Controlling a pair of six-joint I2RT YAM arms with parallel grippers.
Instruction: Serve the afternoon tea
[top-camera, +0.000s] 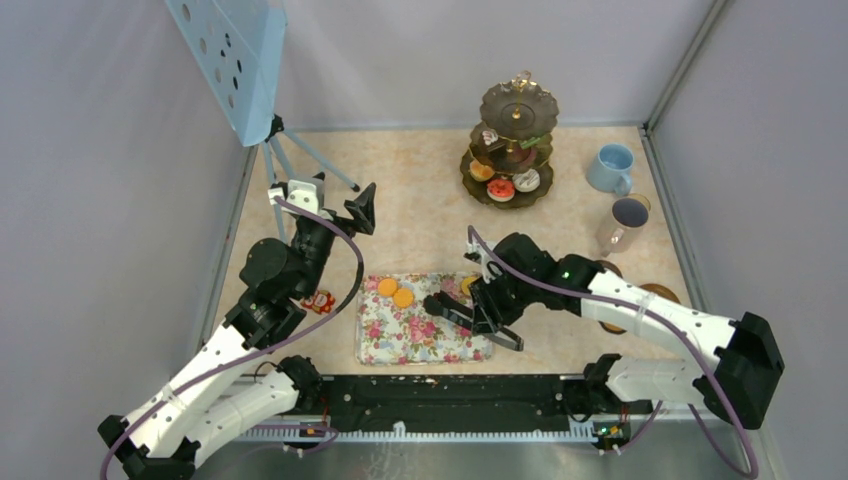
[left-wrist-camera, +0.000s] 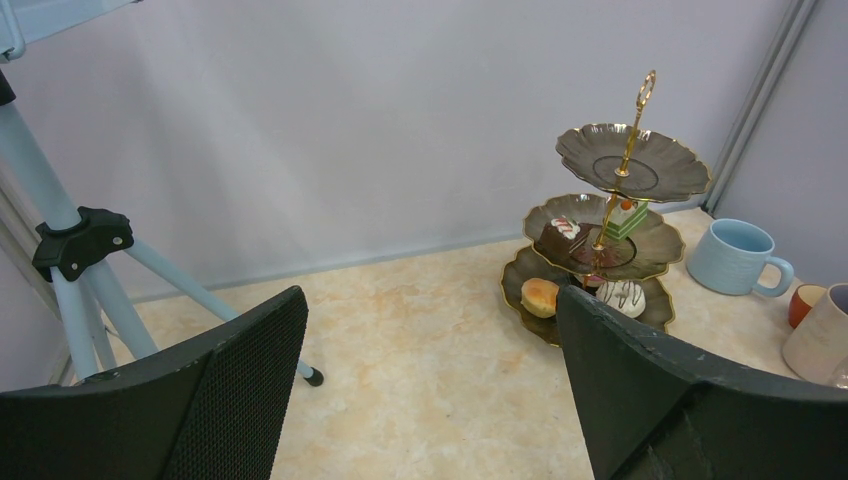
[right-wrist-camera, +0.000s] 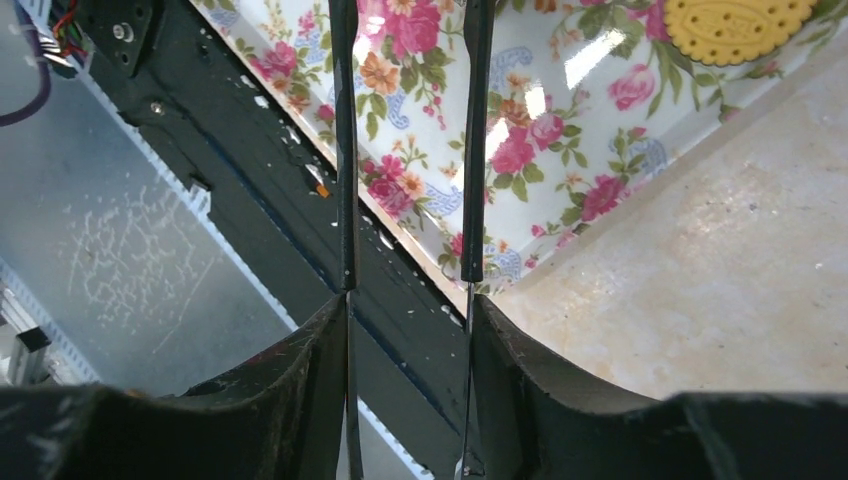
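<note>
- Top view: pale marbled surface (top-camera: 420, 190), two robot arms based at 6 o'clock.
- At 1 o'clock, dark scalloped three-tier stand (top-camera: 498, 102) with a gold handle. Donuts (top-camera: 500, 188) on the bottom tier, cake slices (top-camera: 490, 137) on the middle tier, top tier bare.
- At 2 o'clock, light-blue cup (top-camera: 612, 167); nearer, pale-grey cup (top-camera: 620, 225) with a small orange-brown cup (left-wrist-camera: 805, 305) just beside it.
- Near centre toward 6 o'clock, floral tray (top-camera: 420, 335), with orange rounds (top-camera: 387, 287) lying along its 12 o'clock edge, not yet on the stand.
- Right gripper (right-wrist-camera: 410, 310): pinching the black tongs (right-wrist-camera: 343, 150) by both arms, tong arms apart with nothing seen between them, poised over the tray's 3 o'clock edge.
- Left gripper (left-wrist-camera: 430, 300): spread wide, empty, raised at 10 o'clock and facing the stand.
- Progress, as a judgement: partly done. Lower two tiers already stocked; orange rounds left to lift with the tongs and carry to the stand, probably onto the bare top tier. Cups' part in the serving not possible to tell.
</note>
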